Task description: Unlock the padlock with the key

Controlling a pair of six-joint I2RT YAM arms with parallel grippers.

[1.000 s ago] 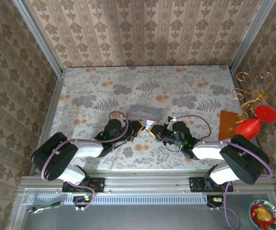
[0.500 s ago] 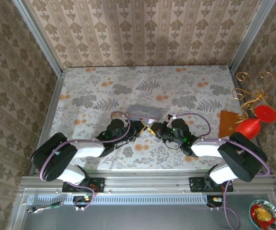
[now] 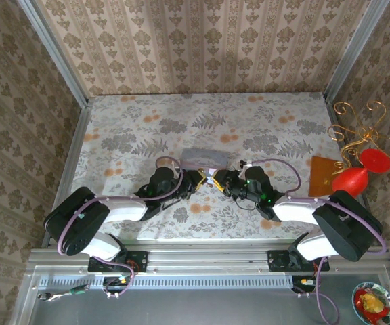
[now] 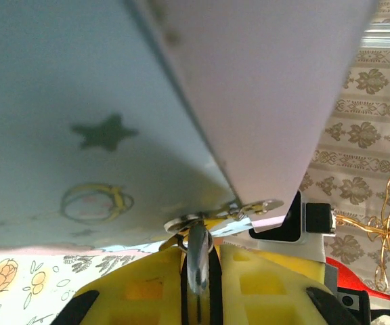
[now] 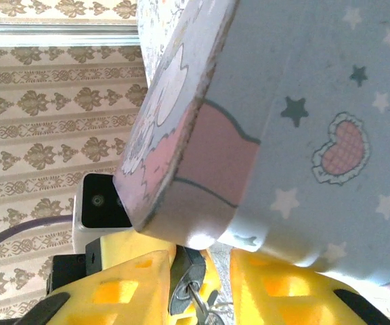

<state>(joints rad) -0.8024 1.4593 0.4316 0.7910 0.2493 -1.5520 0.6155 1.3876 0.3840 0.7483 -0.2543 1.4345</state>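
Right fingers have parted around the key, left fingers narrow on the padlock at the tin's near side, middle of the worktop; risk: the unheld key slips out unturned, or a regrip knocks the padlock askew.

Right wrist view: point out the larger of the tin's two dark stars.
The dark star left of the checked heart, nearest the pink band; the other dark star, higher right, is smaller.

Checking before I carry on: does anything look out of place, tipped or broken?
Nothing stands out. The tin sits flat on the table, and the padlock is at its near edge with the key seemingly in it. Nothing looks spilled or damaged.
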